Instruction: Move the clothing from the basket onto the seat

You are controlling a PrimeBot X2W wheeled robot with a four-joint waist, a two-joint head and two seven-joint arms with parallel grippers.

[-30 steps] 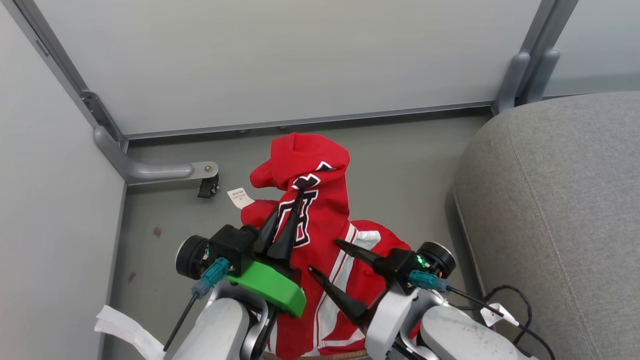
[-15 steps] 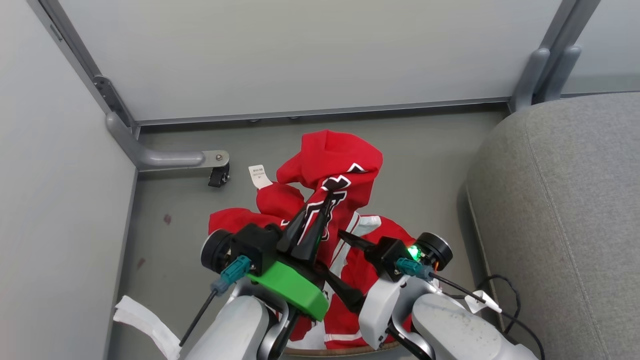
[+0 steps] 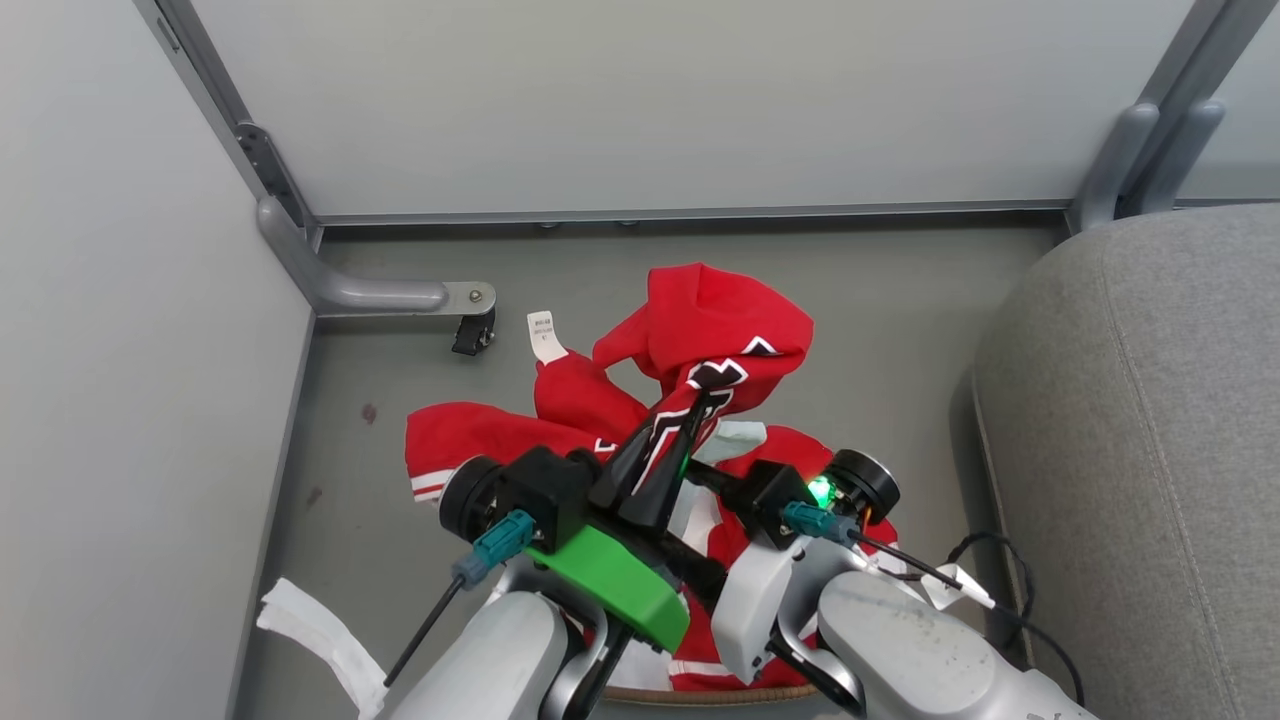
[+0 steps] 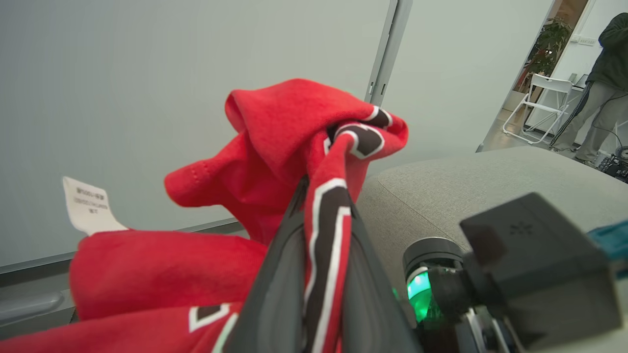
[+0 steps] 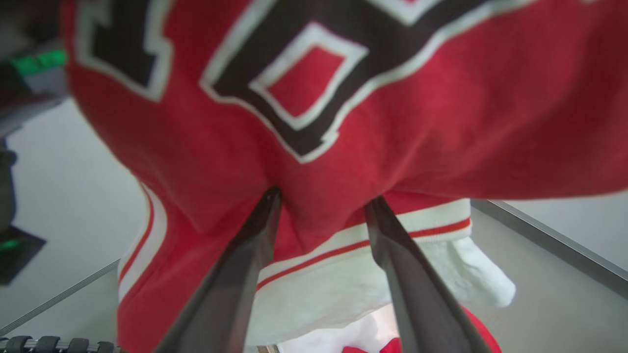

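Head view: left end effector [image 3: 700,405] clamped on a fold of the red jersey [image 3: 725,320], black lettering pinched between its fingers, cloth bunched above the tips. Rest of jersey hangs over the grey floor [image 3: 880,300], down to the basket [image 3: 700,694] rim at bottom edge. Right wrist view: right end effector [image 5: 323,195] fingers apart, tips pressing into red cloth. To the right, grey seat [image 3: 1150,420], clear of the jersey.

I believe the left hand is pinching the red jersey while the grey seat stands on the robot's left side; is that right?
Not quite: the left hand is pinching the red jersey, but the grey seat stands on the robot's right side, as the head view shows.
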